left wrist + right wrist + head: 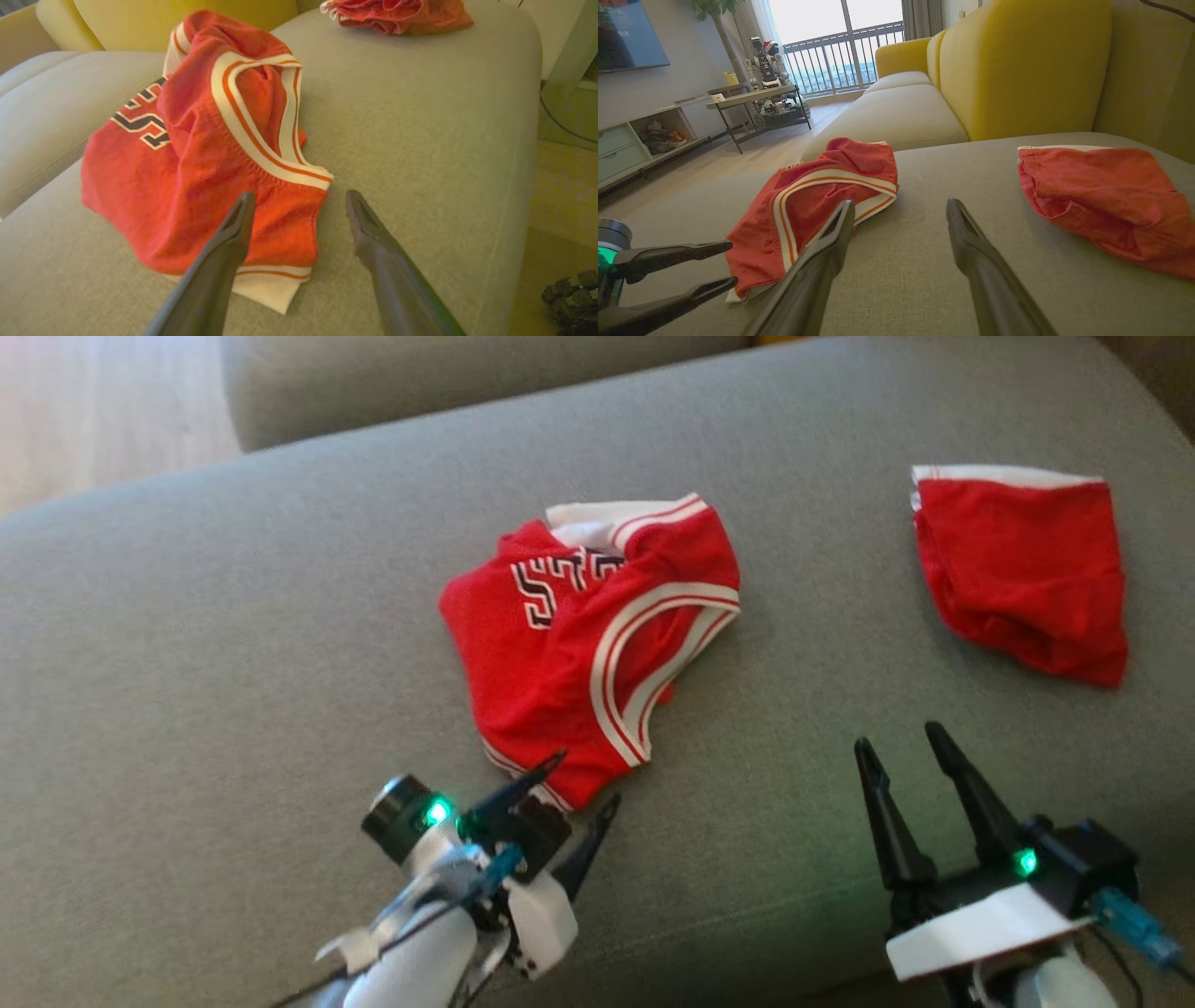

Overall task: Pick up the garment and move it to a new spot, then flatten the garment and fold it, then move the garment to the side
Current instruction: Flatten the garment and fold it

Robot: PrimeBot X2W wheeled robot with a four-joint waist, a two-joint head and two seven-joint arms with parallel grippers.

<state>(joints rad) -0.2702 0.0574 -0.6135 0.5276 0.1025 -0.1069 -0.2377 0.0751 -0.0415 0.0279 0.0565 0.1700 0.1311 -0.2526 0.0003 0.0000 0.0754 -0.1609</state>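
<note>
Head: above, looking down on grey cushion (233, 663).
Left wrist: low, close to red jersey (187, 177).
Right wrist: low, facing yellow backrest (1017, 60).
Shared: jersey, cushion.

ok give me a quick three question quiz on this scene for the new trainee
1. True or false: the left gripper is shut on the red jersey.
2. Which is nearer the jersey? A. left gripper B. right gripper
3. How many red garments lie on the grey cushion?
Key: 1 false, it is open. 2 A. 3 two: the jersey and a plain red garment.
</note>
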